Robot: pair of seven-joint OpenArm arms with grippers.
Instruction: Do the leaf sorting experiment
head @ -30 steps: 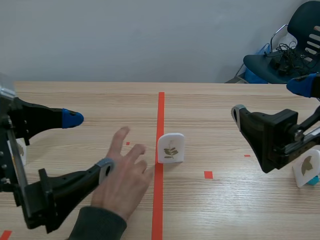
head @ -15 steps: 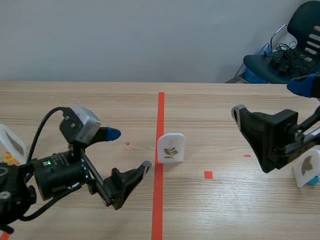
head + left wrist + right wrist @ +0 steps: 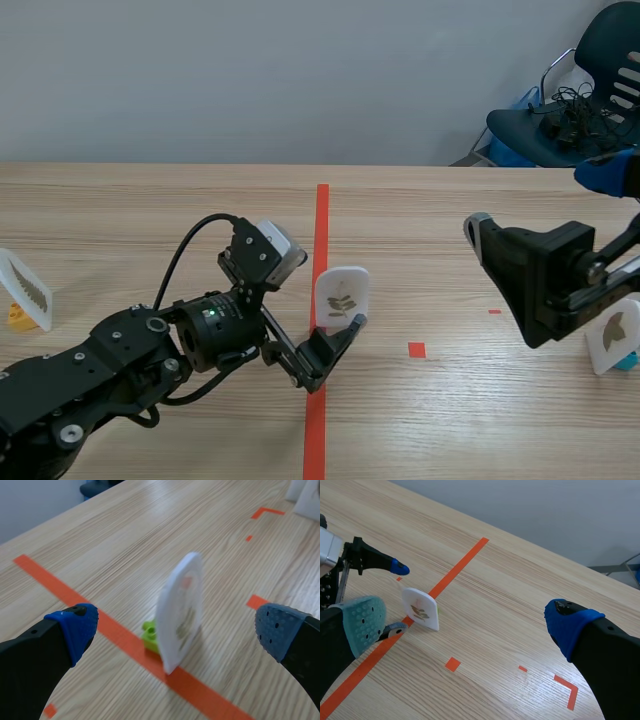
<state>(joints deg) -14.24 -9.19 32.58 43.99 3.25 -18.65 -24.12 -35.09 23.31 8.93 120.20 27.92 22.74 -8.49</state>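
The leaf card [image 3: 341, 296] is being carried upright in a small green stand [image 3: 150, 636], right on the red tape line [image 3: 322, 220] that runs down the middle of the table [image 3: 450, 420]. A sprig with several small leaves is being shown on its face.

The card is being bracketed by the left gripper [image 3: 175, 627]. Its fingers are spread wide, one on each side of the card, and neither pad is being pressed against it. No grip is being made yet.

Well off to the right, the right gripper [image 3: 537, 198] is being held above the table, also spread wide and holding nothing.

Further out, a second card [image 3: 22, 288] on a yellow stand [image 3: 18, 317] is being displayed near the table's left edge. A third card [image 3: 612, 335] on a blue stand [image 3: 627, 360] is being partly hidden behind the right arm at the far right.

The task is being judged as partly done, since one card on each side appears already sorted. The middle card is being treated as the one left. It has to be gripped, lifted off the line, and set down on the side whose leaf it matches. Which side that is cannot be told from here.
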